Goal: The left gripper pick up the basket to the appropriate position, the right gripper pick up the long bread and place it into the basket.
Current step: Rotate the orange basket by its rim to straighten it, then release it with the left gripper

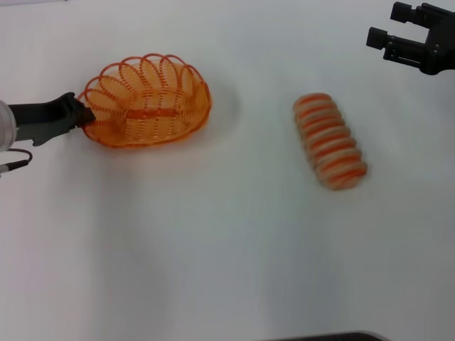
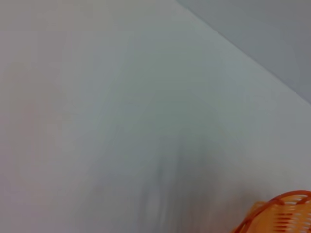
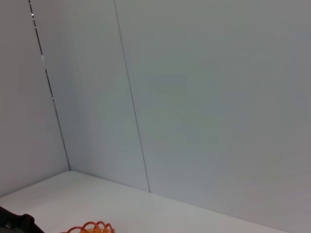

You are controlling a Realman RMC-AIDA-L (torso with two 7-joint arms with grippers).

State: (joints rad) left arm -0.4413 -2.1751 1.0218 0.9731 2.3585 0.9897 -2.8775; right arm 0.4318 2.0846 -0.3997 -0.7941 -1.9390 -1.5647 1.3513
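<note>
The orange wire basket (image 1: 149, 99) stands on the white table at the left in the head view. My left gripper (image 1: 84, 114) comes in from the left edge and is shut on the basket's left rim. A corner of the basket shows in the left wrist view (image 2: 282, 213) and its rim in the right wrist view (image 3: 92, 227). The long bread (image 1: 330, 141), tan with orange stripes, lies on the table right of centre, apart from the basket. My right gripper (image 1: 389, 25) is open and empty at the far right, beyond the bread and above the table.
The white table (image 1: 213, 249) runs across the whole head view. A grey panelled wall (image 3: 194, 97) stands behind it. A dark edge (image 1: 327, 336) shows at the near border.
</note>
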